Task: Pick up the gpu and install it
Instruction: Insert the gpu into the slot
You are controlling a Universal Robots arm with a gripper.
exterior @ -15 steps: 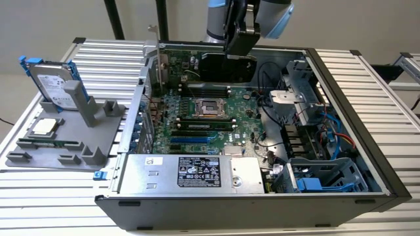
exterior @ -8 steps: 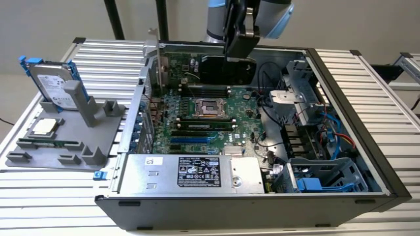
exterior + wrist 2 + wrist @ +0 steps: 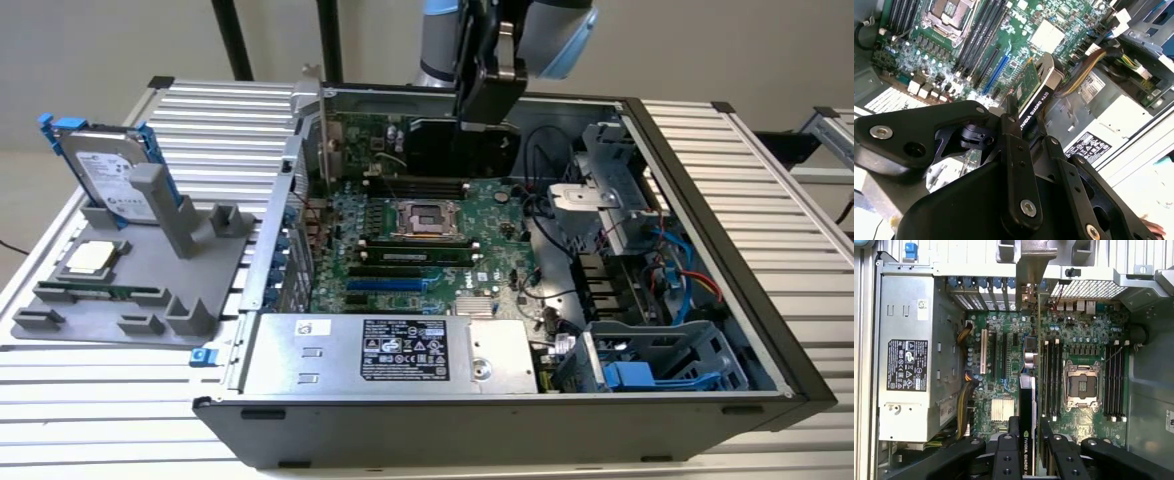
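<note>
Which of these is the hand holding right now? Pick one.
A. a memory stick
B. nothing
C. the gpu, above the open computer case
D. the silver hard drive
C: in both wrist views the hand is shut on the gpu, a thin black-edged card held edge-on above the motherboard inside the case.

White lettering along the black edge of the thin green card, small-print label on the silver metal power-supply box, white sticker on the silver hard drive
</note>
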